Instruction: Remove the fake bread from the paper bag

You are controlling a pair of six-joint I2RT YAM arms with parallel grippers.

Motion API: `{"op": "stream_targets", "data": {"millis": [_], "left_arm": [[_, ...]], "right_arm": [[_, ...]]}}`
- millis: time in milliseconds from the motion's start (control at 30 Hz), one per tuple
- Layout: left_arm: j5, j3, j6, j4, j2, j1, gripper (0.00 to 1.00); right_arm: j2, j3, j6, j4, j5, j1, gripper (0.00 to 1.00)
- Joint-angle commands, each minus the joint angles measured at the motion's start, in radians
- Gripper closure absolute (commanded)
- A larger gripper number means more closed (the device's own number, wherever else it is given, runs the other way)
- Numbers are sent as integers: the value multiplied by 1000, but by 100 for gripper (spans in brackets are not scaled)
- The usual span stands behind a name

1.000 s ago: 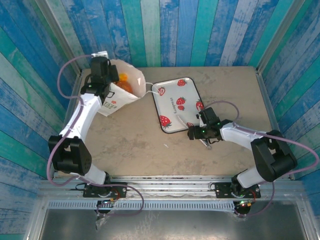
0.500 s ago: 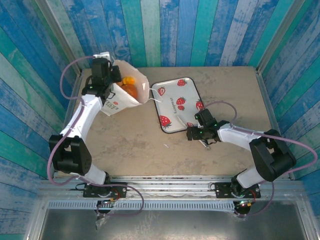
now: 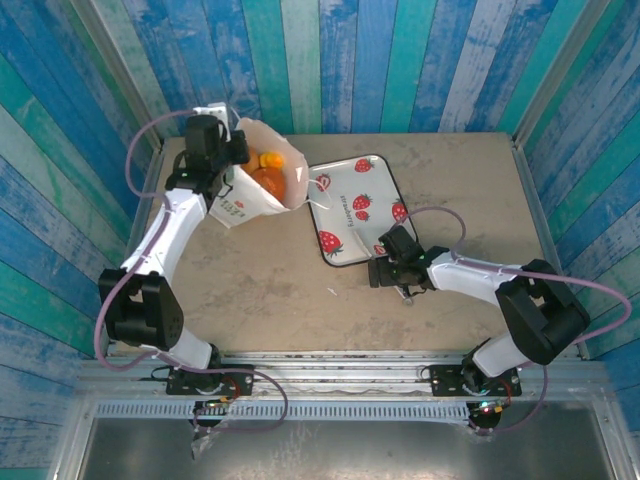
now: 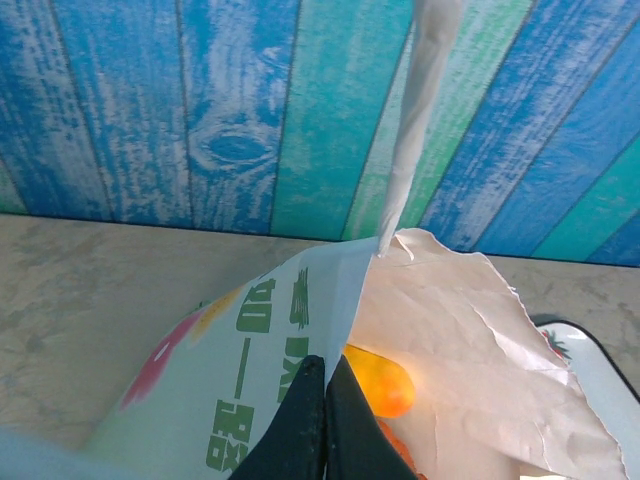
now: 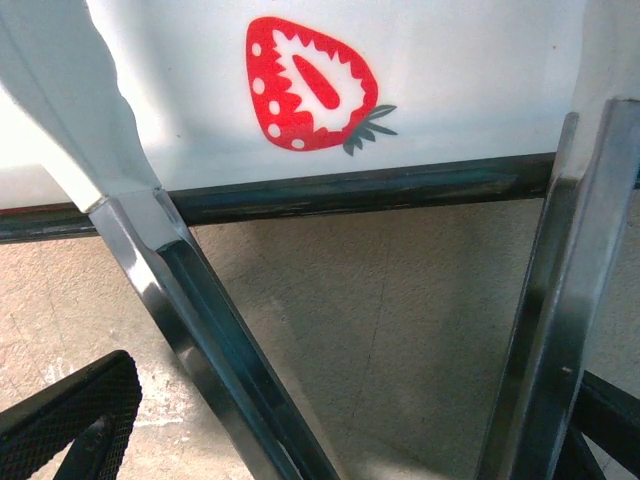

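Fake bread is located inside the paper bag, which is positioned at the far left of the counter. Two orange-brown pieces are visible through the open mouth of the bag, which is turned up and toward the right. In the left wrist view, a rounded orange piece is seen against the creased inner wall, just beyond the fingertips. The bag is tilted, and green lettering and a pink mark are printed on its outer face.

The far-left rim of the bag mouth is grasped by the left gripper. Its two black fingers are clenched together with only the paper between them. A white paper strip is seen rising from the rim in front of the blue and teal plank wall.

A white strawberry-print tray is placed just right of the bag; contact between the two cannot be determined.

The right gripper is held low over the counter at the near edge of the tray. Its fingers are released and spread wide, and both arms of the metal tongs are enclosed between them. A gap is visible between the left-side pad and the nearest arm.
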Motion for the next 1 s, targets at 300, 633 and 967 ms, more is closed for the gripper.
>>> {"op": "stream_targets", "data": {"millis": [300, 633, 967], "left_arm": [[75, 11, 9, 140, 42, -12, 100], [56, -14, 12, 141, 31, -12, 100], [44, -36, 14, 152, 22, -13, 100]], "right_arm": [[58, -43, 46, -74, -21, 27, 26], [44, -60, 33, -49, -10, 50, 45], [40, -88, 43, -21, 2, 66, 42]]}}
